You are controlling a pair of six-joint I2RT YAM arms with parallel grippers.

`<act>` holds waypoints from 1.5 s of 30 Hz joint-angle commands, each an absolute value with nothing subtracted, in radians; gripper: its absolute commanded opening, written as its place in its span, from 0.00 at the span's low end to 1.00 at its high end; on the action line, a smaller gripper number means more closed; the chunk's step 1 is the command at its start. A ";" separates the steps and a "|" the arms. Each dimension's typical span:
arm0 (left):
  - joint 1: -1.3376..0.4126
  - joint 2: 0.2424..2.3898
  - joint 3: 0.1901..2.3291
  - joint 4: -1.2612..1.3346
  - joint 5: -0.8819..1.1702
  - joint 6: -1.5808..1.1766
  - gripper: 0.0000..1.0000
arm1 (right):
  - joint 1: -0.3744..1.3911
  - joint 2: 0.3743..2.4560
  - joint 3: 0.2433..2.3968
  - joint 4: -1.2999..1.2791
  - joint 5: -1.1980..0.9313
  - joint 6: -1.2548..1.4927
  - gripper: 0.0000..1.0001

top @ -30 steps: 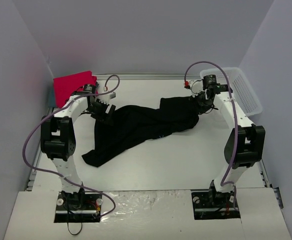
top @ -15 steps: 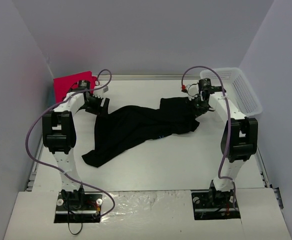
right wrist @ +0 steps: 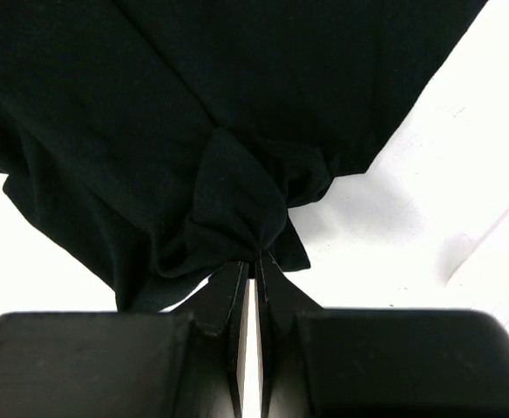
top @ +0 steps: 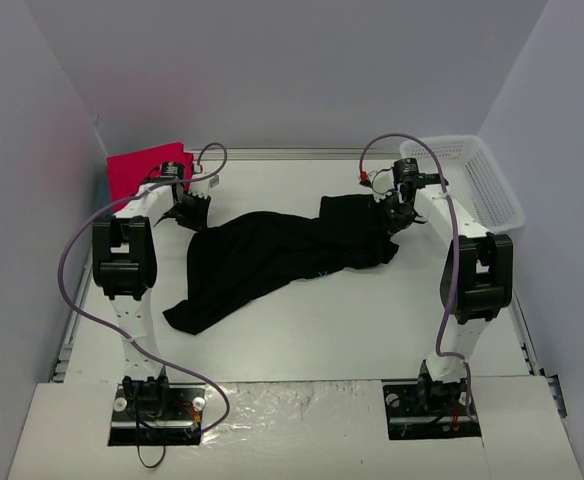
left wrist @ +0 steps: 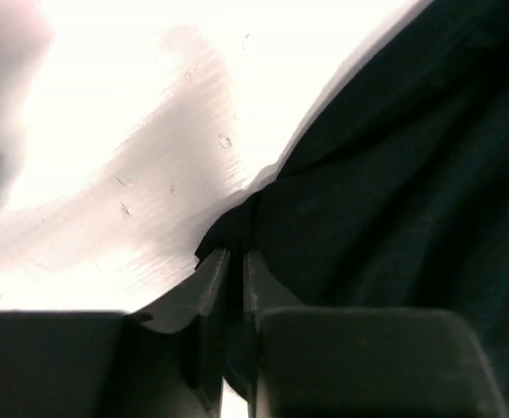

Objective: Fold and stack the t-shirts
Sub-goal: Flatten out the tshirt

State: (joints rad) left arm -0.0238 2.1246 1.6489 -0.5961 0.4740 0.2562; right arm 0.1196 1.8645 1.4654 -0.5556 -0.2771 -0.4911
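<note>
Black t-shirt (top: 282,255) lies crumpled mid-counter (top: 372,330). It looks limp and light, and will likely sag between grips. Left tool (left wrist: 234,259) pinches its edge, right tool (right wrist: 256,266) pinches a bunched fold. Best hold: corners, pulled taut. Red-pink t-shirt (top: 137,172) sits far left.

You see a white table (top: 372,320) w/ pale grey walls (top: 292,70) on 3 sides; light is bright, even.

The black t-shirt (top: 272,255) is matt cloth, the table (top: 372,320) smooth, faintly scratched, the basket (top: 497,190) white plastic mesh.
</note>
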 commanded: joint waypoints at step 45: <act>0.011 1.140 1.204 -1.214 0.631 0.795 0.68 | 0.106 1.497 1.290 -0.594 -0.235 -0.529 0.50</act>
State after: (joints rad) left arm 0.0086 1.1549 1.1713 -1.1957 0.6209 0.7547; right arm 0.1108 1.4887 1.2694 -0.5850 -0.2031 -0.5392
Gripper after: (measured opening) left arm 0.660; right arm 0.477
